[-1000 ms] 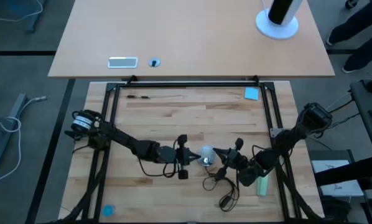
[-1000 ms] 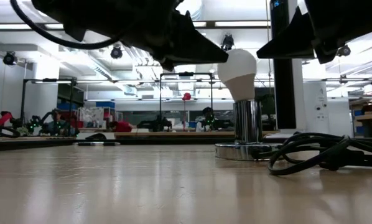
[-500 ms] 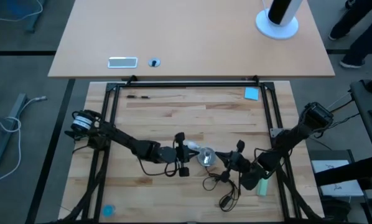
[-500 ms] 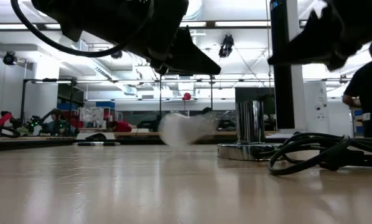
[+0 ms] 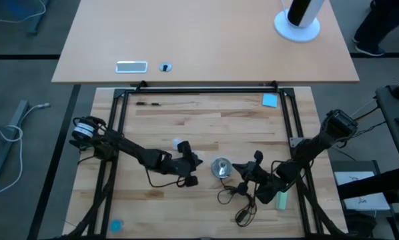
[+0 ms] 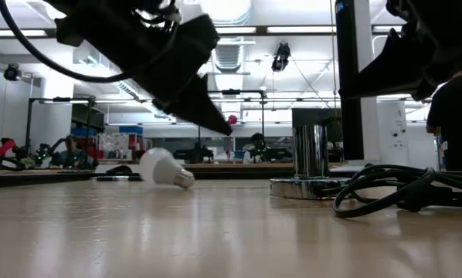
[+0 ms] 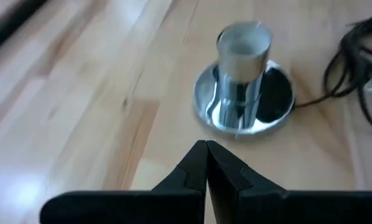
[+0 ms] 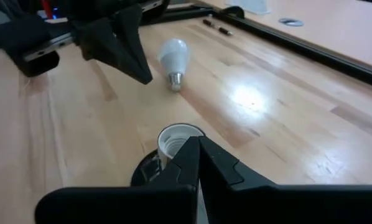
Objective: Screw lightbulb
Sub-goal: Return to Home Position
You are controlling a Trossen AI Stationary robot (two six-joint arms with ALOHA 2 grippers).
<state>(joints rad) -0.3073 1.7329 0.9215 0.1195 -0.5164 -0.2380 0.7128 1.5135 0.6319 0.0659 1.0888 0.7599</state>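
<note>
Overhead, the wooden table (image 5: 206, 123) carries everything. The left gripper (image 7: 206, 149) sits at nine o'clock from the socket (image 5: 220, 167), its jaws pressed together, tip to tip. The right gripper (image 8: 198, 142) sits at three o'clock from the socket, jaws likewise together. The black cord (image 5: 238, 200) trails off toward five o'clock. The socket stands upright. The lightbulb (image 5: 180, 143) lies on its side on the wood at about ten o'clock from the socket, apart from both grippers.

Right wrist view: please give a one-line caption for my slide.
Lightbulb lies on its side on the table, apart from the empty socket; right gripper shut.
</note>
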